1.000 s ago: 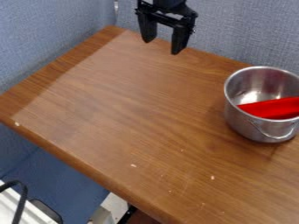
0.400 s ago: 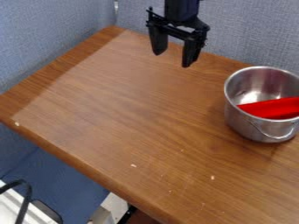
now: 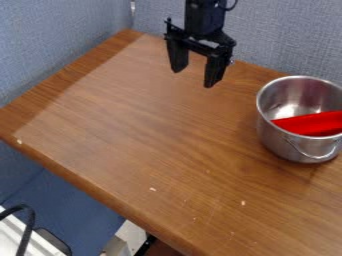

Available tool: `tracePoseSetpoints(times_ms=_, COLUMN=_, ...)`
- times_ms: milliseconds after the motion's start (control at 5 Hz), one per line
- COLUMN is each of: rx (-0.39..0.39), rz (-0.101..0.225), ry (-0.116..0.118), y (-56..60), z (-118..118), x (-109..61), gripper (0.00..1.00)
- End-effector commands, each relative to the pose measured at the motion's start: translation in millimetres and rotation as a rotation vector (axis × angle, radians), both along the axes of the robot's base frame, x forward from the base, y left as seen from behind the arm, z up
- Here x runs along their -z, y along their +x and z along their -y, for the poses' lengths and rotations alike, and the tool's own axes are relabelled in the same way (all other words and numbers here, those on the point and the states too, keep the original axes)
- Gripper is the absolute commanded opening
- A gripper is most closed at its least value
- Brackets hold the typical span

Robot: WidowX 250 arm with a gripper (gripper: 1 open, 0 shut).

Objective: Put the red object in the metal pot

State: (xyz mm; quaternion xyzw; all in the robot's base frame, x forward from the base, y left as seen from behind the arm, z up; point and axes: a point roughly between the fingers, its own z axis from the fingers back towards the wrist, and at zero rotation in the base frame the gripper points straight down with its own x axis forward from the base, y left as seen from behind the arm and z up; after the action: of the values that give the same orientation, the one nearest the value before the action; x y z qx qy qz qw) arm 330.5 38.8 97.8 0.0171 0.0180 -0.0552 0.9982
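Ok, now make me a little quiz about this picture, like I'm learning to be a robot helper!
1. True or false: the red block is in the pot.
2. Fill in the blank: the gripper is ____, open or shut.
3. Which one is the pot resting on? a) the wooden table b) the blue floor c) the black cable

Key: 1 true; 2 open; 3 a
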Motion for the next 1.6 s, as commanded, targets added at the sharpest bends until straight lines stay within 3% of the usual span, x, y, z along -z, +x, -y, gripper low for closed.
tracePoseSetpoints(times_ms=0, rx=-0.014, rz=0.071, ry=0.005, y=-4.9, z=-8, x=-20.7, gripper=1.00)
tracePoseSetpoints(times_ms=200, rx=-0.024, rz=0.056, ry=0.001, y=-6.7, z=-6, x=-8.4, gripper=1.00)
tracePoseSetpoints(times_ms=400, rx=-0.015, rz=0.052, ry=-0.011, y=-8.8, z=-7, x=-9.9, gripper=1.00)
tracePoseSetpoints(times_ms=600, rx=-0.059, rz=0.050, ry=-0.023, y=-17.4, z=-2, x=-12.8, gripper=1.00)
tracePoseSetpoints(times_ms=1000, rx=-0.115, rz=0.100, ry=-0.075, y=-41.2, z=-4, x=-39.0, gripper=1.00)
tracePoseSetpoints(times_ms=1200, rx=-0.131, rz=0.109, ry=-0.076, y=-44.7, z=-10, x=-38.1, gripper=0.00)
tracePoseSetpoints(times_ms=1400, rx=-0.113, rz=0.124, ry=-0.060, y=-40.4, z=-10, x=-42.4, gripper=1.00)
